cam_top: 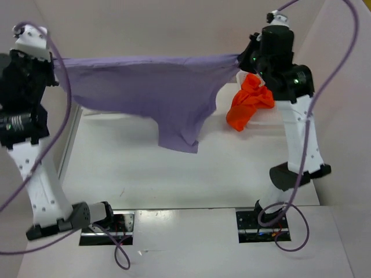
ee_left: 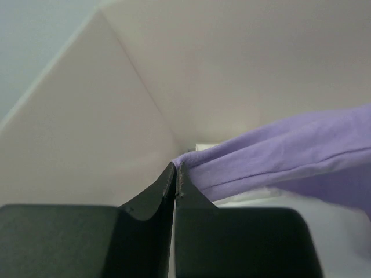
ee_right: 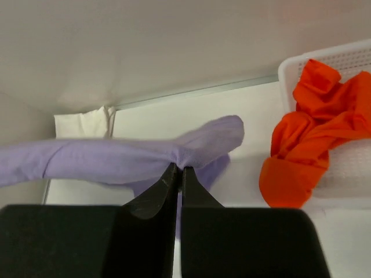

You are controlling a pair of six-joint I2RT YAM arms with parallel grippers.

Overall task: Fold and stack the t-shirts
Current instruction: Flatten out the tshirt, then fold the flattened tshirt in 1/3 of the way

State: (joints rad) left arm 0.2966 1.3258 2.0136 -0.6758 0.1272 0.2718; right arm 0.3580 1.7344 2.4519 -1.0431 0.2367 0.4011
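A purple t-shirt (cam_top: 151, 90) hangs stretched in the air between my two grippers, well above the white table (cam_top: 174, 174). My left gripper (cam_top: 57, 62) is shut on its left end; in the left wrist view the cloth (ee_left: 278, 156) runs off to the right from the shut gripper (ee_left: 177, 168). My right gripper (cam_top: 242, 58) is shut on its right end; in the right wrist view the cloth (ee_right: 116, 159) bunches at the gripper (ee_right: 177, 169). An orange t-shirt (cam_top: 248, 103) lies crumpled at the far right; it also shows in the right wrist view (ee_right: 307, 139).
A white basket (ee_right: 348, 63) holds the orange shirt at the back right. A folded white cloth (ee_right: 81, 123) lies at the far left corner. White walls enclose the table on the left, back and right.
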